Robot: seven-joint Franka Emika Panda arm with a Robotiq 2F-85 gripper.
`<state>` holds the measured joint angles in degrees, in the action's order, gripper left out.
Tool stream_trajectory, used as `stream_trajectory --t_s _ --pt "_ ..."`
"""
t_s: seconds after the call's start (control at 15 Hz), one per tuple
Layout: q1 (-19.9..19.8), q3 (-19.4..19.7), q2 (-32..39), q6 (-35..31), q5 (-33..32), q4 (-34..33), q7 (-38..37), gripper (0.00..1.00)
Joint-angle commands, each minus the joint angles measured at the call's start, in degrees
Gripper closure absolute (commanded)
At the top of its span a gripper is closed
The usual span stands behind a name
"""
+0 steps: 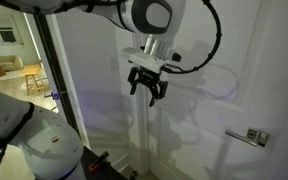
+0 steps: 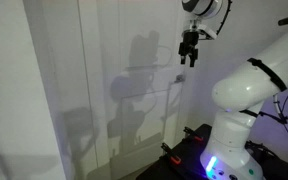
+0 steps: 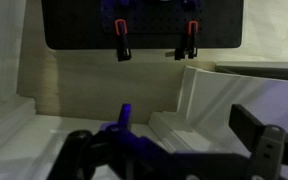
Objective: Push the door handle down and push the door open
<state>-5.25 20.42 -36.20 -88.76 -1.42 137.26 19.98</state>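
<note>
Claw: spread, empty, hanging before door | Handle: level, lower down, well apart from claw | Step: approach | Advice: land on lever's free end, press fully, then push.

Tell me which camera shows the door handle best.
An exterior view: the door handle shows whole, a silver horizontal lever. In an exterior view of the door, the handle shows small beside shadowed panels; the wrist view shows mouldings, no handle.
</note>
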Motion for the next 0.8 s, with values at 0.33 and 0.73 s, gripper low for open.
stream_trajectory --t_s 0.33,0.73 --pt "-1.9 -1.2 0.5 -3.0 0.0 0.5 -0.3 0.00" --pt "-6.8 -0.2 6.9 -25.9 0.5 2.2 -8.4 0.00"
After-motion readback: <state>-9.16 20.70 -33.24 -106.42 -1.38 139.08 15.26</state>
